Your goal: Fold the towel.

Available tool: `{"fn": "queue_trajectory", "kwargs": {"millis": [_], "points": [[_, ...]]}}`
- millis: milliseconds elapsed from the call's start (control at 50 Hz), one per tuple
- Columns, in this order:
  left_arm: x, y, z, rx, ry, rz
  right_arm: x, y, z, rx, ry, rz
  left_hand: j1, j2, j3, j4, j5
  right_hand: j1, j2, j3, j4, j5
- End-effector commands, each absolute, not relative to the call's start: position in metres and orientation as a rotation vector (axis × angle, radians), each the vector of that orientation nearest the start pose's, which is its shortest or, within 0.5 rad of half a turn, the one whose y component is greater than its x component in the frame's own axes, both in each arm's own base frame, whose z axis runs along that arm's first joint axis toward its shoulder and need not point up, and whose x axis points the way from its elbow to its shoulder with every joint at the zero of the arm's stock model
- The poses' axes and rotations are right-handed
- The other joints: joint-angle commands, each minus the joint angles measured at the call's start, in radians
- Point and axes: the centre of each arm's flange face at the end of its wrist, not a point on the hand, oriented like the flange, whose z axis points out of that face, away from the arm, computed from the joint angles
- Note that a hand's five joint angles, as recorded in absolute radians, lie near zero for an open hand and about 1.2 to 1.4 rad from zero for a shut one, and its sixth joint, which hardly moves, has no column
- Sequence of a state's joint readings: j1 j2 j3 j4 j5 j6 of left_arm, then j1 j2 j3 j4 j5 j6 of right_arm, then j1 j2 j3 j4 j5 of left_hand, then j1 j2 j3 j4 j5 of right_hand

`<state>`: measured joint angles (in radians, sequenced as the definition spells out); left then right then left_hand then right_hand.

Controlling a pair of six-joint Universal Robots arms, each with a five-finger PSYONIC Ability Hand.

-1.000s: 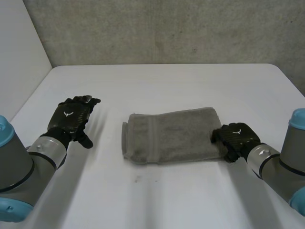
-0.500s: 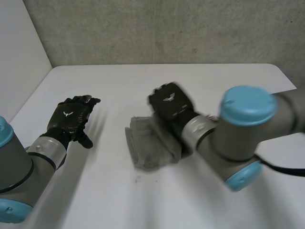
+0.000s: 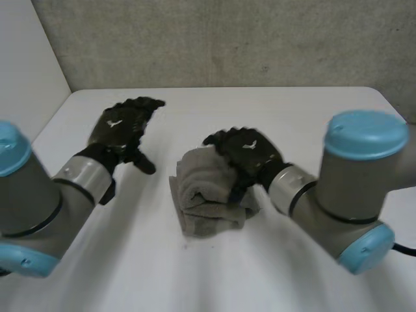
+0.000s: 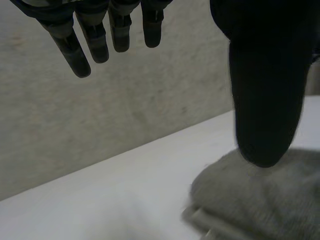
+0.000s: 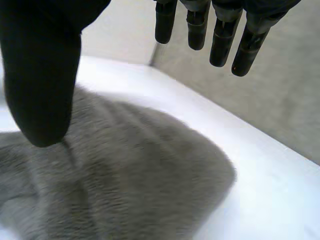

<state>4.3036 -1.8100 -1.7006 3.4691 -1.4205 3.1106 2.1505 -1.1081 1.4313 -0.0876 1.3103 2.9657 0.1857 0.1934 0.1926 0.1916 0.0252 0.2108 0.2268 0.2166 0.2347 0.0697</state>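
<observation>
The grey towel (image 3: pixel 207 198) lies folded into a thick short bundle in the middle of the white table (image 3: pixel 273 110). My right hand (image 3: pixel 249 153) hovers over its top and right side, fingers straight and thumb apart, holding nothing. In the right wrist view the towel (image 5: pixel 130 170) spreads under that hand's thumb (image 5: pixel 42 75) and fingers. My left hand (image 3: pixel 122 125) is raised left of the towel, open, not touching it. In the left wrist view the towel (image 4: pixel 260 200) lies below the thumb (image 4: pixel 262 100) of that hand.
A grey wall (image 3: pixel 227 39) runs behind the table's far edge, and a pale wall (image 3: pixel 26 78) stands at the left. Bare tabletop surrounds the towel on all sides.
My right hand carried the towel's right end over to the left, halving the towel, then opened above it. My left hand lifted and shifted farther and toward the towel.
</observation>
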Motion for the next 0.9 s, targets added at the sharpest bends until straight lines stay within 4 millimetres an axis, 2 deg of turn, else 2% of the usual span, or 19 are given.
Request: {"fn": "queue_trajectory", "kwargs": {"millis": [20, 120, 160, 200, 220, 320, 500, 600, 640, 660, 700, 720, 740, 760, 800, 820, 860, 880, 900], "points": [[-0.325, -0.255, 0.215, 0.740, 2.706, -2.354, 0.310, -0.264, 0.208, -0.737, 1.994, -1.607, 0.045, 0.038, 0.039, 0.040, 0.031, -0.036, -0.052, -0.042, -0.060, -0.070], [-0.347, -0.264, 0.193, 0.702, 2.781, -2.252, 0.304, -0.275, 0.201, -0.650, 2.029, -1.571, 0.045, 0.038, 0.039, 0.040, 0.031, -0.036, -0.052, -0.042, -0.060, -0.070], [-0.357, -0.267, 0.171, 0.702, 2.824, -2.150, 0.305, -0.280, 0.188, -0.643, 2.059, -1.544, 0.043, 0.035, 0.036, 0.037, 0.028, -0.036, -0.052, -0.042, -0.060, -0.070], [-0.359, -0.270, 0.161, 0.691, 2.836, -2.102, 0.306, -0.282, 0.183, -0.641, 2.073, -1.530, 0.043, 0.035, 0.036, 0.037, 0.028, -0.036, -0.052, -0.042, -0.060, -0.070], [-0.359, -0.270, 0.161, 0.691, 2.836, -2.101, 0.306, -0.282, 0.183, -0.641, 2.073, -1.530, 0.043, 0.035, 0.036, 0.037, 0.028, -0.036, -0.052, -0.042, -0.060, -0.070], [-0.350, -0.274, 0.128, 0.605, 2.849, -1.911, 0.311, -0.284, 0.161, -0.658, 2.121, -1.458, 0.037, 0.029, 0.030, 0.031, 0.023, -0.036, -0.052, -0.042, -0.060, -0.070], [-0.326, -0.257, 0.112, 0.565, 2.863, -1.722, 0.320, -0.286, 0.140, -0.709, 2.157, -1.398, 0.013, 0.005, 0.006, 0.007, -0.001, -0.036, -0.052, -0.042, -0.060, -0.070], [-0.320, -0.247, 0.125, 0.566, 2.858, -1.749, 0.322, -0.287, 0.136, -0.805, 2.171, -1.416, 0.007, 0.000, 0.000, 0.001, -0.007, -0.036, -0.052, -0.042, -0.060, -0.070], [-0.319, -0.242, 0.143, 0.564, 2.841, -1.806, 0.322, -0.288, 0.146, -0.845, 2.157, -1.453, -0.001, -0.009, -0.008, -0.007, -0.015, -0.036, -0.052, -0.042, -0.060, -0.070], [-0.319, -0.242, 0.143, 0.564, 2.841, -1.806, 0.322, -0.288, 0.146, -0.846, 2.157, -1.453, -0.002, -0.009, -0.008, -0.007, -0.016, -0.036, -0.052, -0.042, -0.060, -0.070], [-0.319, -0.236, 0.165, 0.561, 2.815, -1.890, 0.320, -0.287, 0.173, -0.845, 2.111, -1.524, -0.010, -0.018, -0.017, -0.016, -0.024, -0.036, -0.052, -0.042, -0.060, -0.070], [-0.319, -0.236, 0.165, 0.561, 2.815, -1.890, 0.320, -0.287, 0.173, -0.845, 2.110, -1.524, -0.010, -0.018, -0.017, -0.016, -0.024, -0.036, -0.052, -0.042, -0.060, -0.070], [-0.319, -0.233, 0.179, 0.557, 2.796, -1.944, 0.317, -0.287, 0.192, -0.834, 2.082, -1.575, -0.010, -0.018, -0.017, -0.016, -0.024, -0.036, -0.052, -0.042, -0.060, -0.070], [-0.319, -0.233, 0.179, 0.557, 2.796, -1.945, 0.317, -0.287, 0.192, -0.834, 2.082, -1.575, -0.010, -0.018, -0.017, -0.016, -0.024, -0.036, -0.052, -0.042, -0.060, -0.070], [-0.317, -0.229, 0.212, 0.534, 2.746, -2.077, 0.310, -0.284, 0.230, -0.807, 2.010, -1.685, -0.010, -0.018, -0.017, -0.016, -0.024, -0.036, -0.052, -0.042, -0.060, -0.070], [-0.317, -0.229, 0.212, 0.534, 2.746, -2.078, 0.310, -0.284, 0.231, -0.807, 2.010, -1.686, -0.010, -0.018, -0.017, -0.016, -0.024, -0.036, -0.052, -0.042, -0.060, -0.070], [-0.311, -0.229, 0.249, 0.486, 2.669, -2.228, 0.294, -0.285, 0.272, -0.745, 1.952, -1.829, -0.010, -0.018, -0.017, -0.016, -0.024, -0.036, -0.052, -0.042, -0.060, -0.070], [-0.311, -0.229, 0.249, 0.485, 2.669, -2.229, 0.294, -0.285, 0.272, -0.745, 1.951, -1.830, -0.010, -0.018, -0.017, -0.016, -0.024, -0.036, -0.052, -0.042, -0.060, -0.070], [-0.306, -0.230, 0.268, 0.450, 2.622, -2.303, 0.283, -0.285, 0.292, -0.701, 1.934, -1.915, -0.010, -0.018, -0.017, -0.016, -0.024, -0.036, -0.052, -0.042, -0.060, -0.070]]}}
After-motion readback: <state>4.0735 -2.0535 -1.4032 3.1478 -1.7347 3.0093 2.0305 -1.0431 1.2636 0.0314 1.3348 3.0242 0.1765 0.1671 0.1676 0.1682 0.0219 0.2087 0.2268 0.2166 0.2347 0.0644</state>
